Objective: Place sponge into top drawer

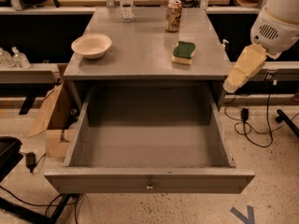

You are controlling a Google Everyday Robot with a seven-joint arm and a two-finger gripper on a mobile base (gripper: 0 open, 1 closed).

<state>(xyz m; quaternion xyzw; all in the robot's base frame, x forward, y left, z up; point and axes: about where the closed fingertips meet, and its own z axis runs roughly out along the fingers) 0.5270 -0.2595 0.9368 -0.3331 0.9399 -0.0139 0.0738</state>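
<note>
Plainly, the small rectangular sponge with a dark green scouring layer over pale yellow foam (184,52) lies flat on the grey matte tabletop (140,62), right of centre in the upper part of the frame. It sits green face up, just below a printed metal soda can (174,15) and well apart from a pale round bowl (91,45) at the upper left. The wide shallow grey top drawer with a small metal knob (149,180) stands pulled out across the lower half of the frame, and nothing shows inside it.

The robot's cream-coloured gripper (233,82) hangs at the right edge of the frame, off the table's right side and higher than the sponge. It has hold of nothing, and how far it is spread I cannot tell.

The sponge is likely very light and soft — foam that gives under a pinch, with a rough top that should not slip. A grasp across its two long sides from above looks best, squeezing gently so it does not buckle or spring out.
</note>
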